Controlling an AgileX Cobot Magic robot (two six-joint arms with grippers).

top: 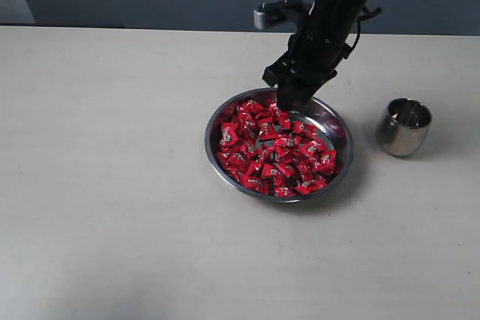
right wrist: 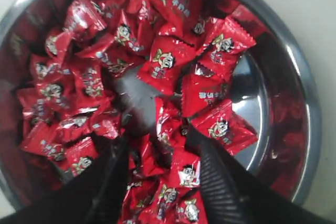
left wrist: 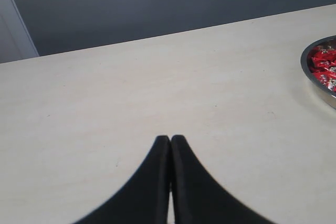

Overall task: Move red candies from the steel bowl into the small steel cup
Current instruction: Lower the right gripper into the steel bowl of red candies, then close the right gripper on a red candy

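Right gripper (right wrist: 157,136): fingers are held apart above red wrapped candies (right wrist: 168,64) in wide steel bowl (right wrist: 310,129).
Left gripper (left wrist: 170,141): fingers are pressed together.

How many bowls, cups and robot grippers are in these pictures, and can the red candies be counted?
Bowl: 1
Cup: 1
Grippers: 2, the left gripper and the right gripper
Total: 4
Red candies: a heap in the bowl, too many overlapping to count exactly.
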